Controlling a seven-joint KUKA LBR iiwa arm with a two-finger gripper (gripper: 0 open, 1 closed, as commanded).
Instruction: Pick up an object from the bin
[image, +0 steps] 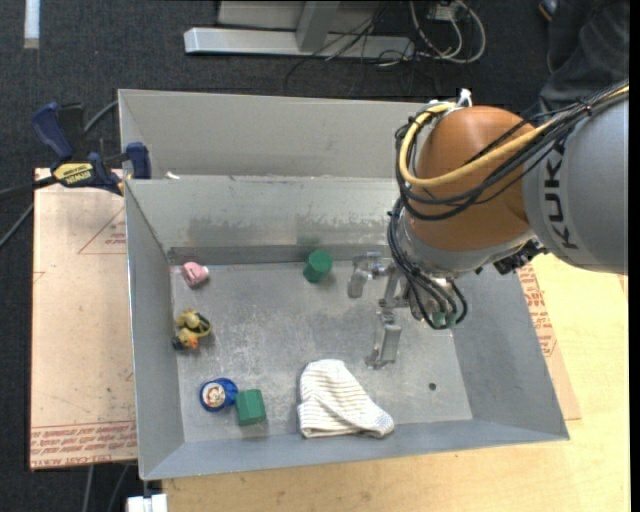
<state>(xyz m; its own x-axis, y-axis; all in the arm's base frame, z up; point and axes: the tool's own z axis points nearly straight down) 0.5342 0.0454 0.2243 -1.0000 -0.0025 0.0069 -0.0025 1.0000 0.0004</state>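
Nearest us, close to the near wall of the grey bin (152, 330), lies a white cloth (340, 402), ribbed and bunched into a soft lump a little right of the floor's middle. Just to its left we see a green block (250, 407), and right beside that, farther left, a blue round disc (215, 394) with a pale picture on its face; we cannot tell whether the two touch. Farther along the left wall sits a small yellow toy figure (190, 329), and beyond it, near the far left corner, a small pink piece (195, 272). At the foot of the far wall, about midway along, stands a green cylinder (318, 265).

The arm (590, 190) comes in from the right, and its orange wrist cover (470, 180), looped with cables, hangs over the far right part of the bin. Below it we see the tool (372, 312) low over bare floor, right of centre. Its two metal fingers (385, 345) stand apart, one toward the far wall and one toward the near side, with nothing between them. The tool sits between the green cylinder, to its far left, and the white cloth on its near side. The near finger is close to the cloth but apart from it. Whether the fingertips touch the floor we cannot tell.
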